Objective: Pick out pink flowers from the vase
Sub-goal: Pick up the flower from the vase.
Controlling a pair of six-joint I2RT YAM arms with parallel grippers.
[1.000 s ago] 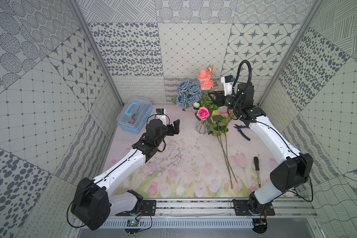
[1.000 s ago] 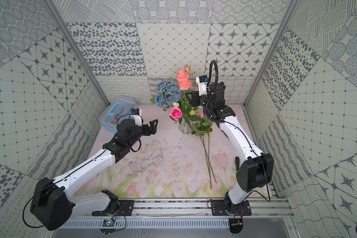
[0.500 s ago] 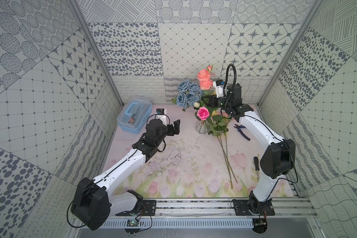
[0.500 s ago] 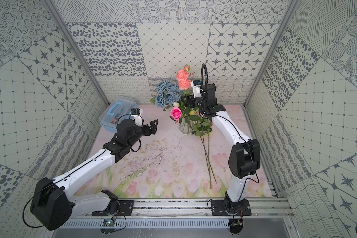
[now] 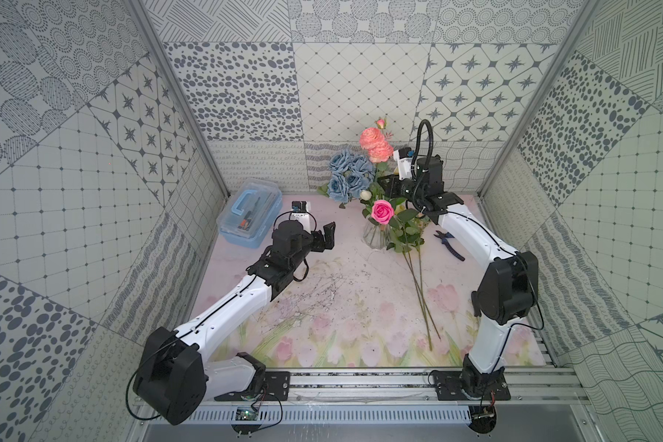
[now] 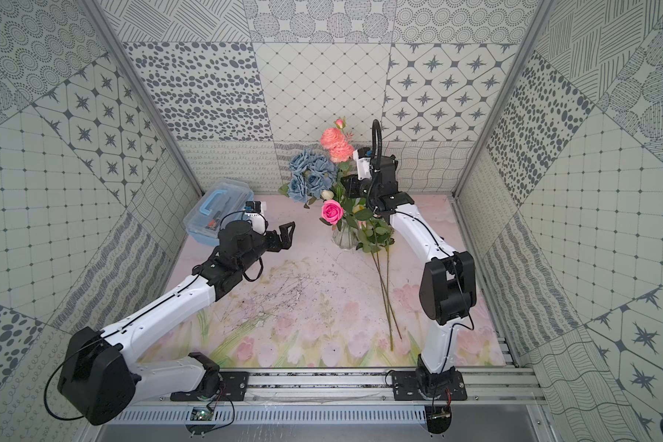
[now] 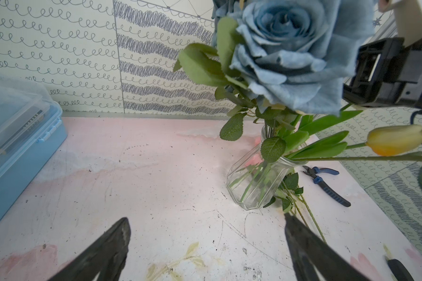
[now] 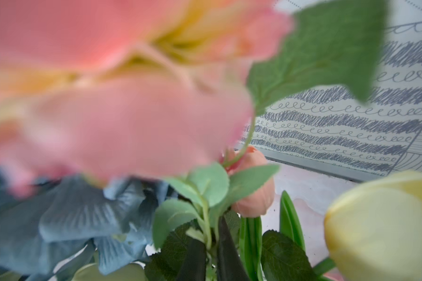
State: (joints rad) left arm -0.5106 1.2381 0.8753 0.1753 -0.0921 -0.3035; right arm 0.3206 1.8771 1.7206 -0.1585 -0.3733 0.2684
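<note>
A pale pink, tulip-printed bench [image 5: 341, 306] sits between grey-patterned wall panels [image 5: 245, 95]. One glass vase [image 5: 376, 239] stands near the back, holding one hot-pink rose [image 5: 381, 211], two salmon ruffled blooms [image 5: 372, 137] and one bud [image 5: 380, 123]. Two long stems [image 5: 422, 291] lie beside it. There is one blue box [image 5: 245, 220] and one pair of pliers [image 5: 450, 247]. The left end effector [image 7: 206, 219] gapes apart. The right end effector [image 8: 210, 233] is clamped on a leafy stem [image 8: 206, 219].

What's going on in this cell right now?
The right arm's fingers are shut on a thin green leafy stem above the clear ribbed glass vase; which bloom it carries is unclear. The bright pink rose and salmon-pink ruffled flowers stand in the vase. Two long green stems lie on the pink floral mat beside it. The left arm's fingers hover open, holding nothing.
</note>
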